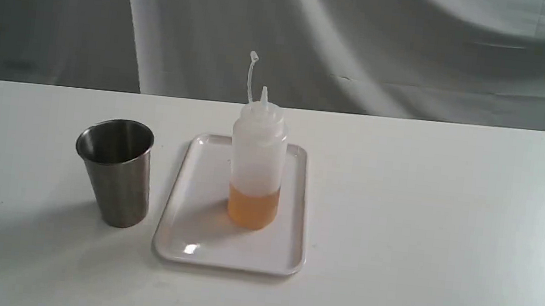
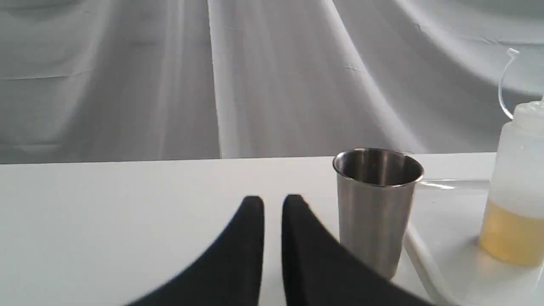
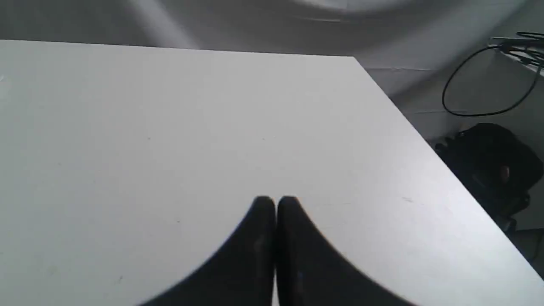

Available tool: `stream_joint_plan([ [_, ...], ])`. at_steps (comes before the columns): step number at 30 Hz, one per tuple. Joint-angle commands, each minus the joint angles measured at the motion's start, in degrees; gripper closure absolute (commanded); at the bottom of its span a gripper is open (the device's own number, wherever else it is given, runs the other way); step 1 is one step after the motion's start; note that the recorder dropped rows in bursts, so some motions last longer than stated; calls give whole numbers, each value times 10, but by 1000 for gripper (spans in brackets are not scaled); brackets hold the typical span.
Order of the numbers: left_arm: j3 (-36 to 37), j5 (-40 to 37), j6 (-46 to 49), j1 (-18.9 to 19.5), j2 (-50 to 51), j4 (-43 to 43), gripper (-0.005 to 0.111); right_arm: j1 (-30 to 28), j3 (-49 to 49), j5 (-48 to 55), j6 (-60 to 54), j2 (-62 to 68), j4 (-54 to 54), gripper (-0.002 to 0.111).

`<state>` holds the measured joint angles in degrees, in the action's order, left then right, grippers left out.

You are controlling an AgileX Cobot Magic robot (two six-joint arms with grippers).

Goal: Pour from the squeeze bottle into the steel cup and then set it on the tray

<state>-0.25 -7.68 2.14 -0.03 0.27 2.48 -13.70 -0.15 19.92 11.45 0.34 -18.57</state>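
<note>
Left gripper: black fingers nearly clenched, thin slit between tips, grasping nothing, hovering over white desk well short of cup. Right gripper: fingers pressed together, empty, over bare desk near right edge. One translucent whitish plastic squeeze bottle, amber liquid at bottom, cap strap up, upright on tray. One flat white glossy rectangular tray, mid-desk. One brushed grey steel cup, upright, just beside tray toward left edge, not touching.
</note>
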Motion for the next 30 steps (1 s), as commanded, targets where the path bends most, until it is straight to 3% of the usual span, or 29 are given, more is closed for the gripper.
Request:
stream_joint_plan([
  [1,3,1,-1,0,-3,2,98,-4,2,0,-54,-3,47,108],
  [30,3,1,-1,0,-3,2,98,-4,2,-2,-52,-3,62,108],
])
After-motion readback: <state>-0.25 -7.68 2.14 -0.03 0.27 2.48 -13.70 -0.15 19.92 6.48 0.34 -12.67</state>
